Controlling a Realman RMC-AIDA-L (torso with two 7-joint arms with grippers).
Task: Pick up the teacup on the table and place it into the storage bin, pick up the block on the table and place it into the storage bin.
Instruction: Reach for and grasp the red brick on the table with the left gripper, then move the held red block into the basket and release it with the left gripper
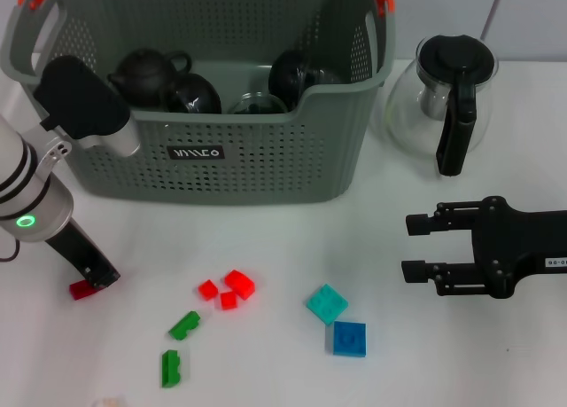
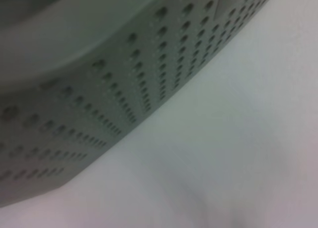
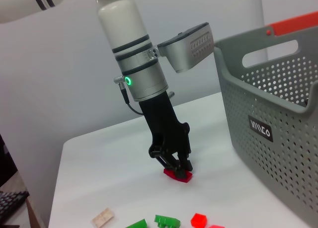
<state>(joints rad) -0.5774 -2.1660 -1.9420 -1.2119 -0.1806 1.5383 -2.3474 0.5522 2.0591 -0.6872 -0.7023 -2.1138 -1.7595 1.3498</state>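
The left hand [image 1: 96,279] is lowered at lower left, closed around a red block [image 1: 81,290] on the counter [image 1: 266,363] for lifting into the bin [image 1: 257,172] above. The right hand [image 1: 416,247] is parked wide at right.

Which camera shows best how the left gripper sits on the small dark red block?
The right wrist view: the left gripper meets the small dark red block from above, seen side-on. The head view shows the left gripper covering part of that block. The left wrist view shows neither.
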